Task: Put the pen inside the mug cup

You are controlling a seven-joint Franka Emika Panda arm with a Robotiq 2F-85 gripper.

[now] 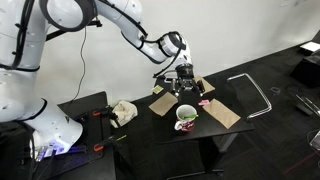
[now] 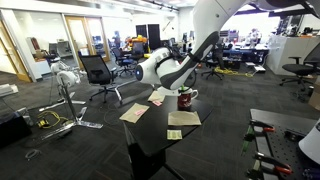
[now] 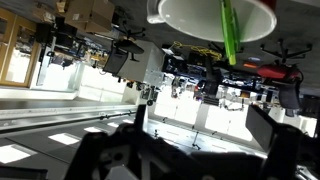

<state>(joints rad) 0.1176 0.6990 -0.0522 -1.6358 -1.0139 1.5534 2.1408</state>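
While the thin yellow-green pen [image 3: 228, 30] stands in the round white mug cup [image 3: 195, 14], the hand [image 1: 183, 87] hangs open.

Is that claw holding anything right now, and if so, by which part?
Nothing is held. The gripper is open and empty, and the pen stands inside the mug cup.

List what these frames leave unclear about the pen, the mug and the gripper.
- Pen: the wrist view's top edge cuts off one end. In an exterior view it is only a green speck in the mug cup.
- Mug cup: mostly cropped by the wrist view's top edge.
- Gripper: hidden behind the arm in exterior view 2, but exterior view 1 shows it open.
- Small pink object: too small to identify.
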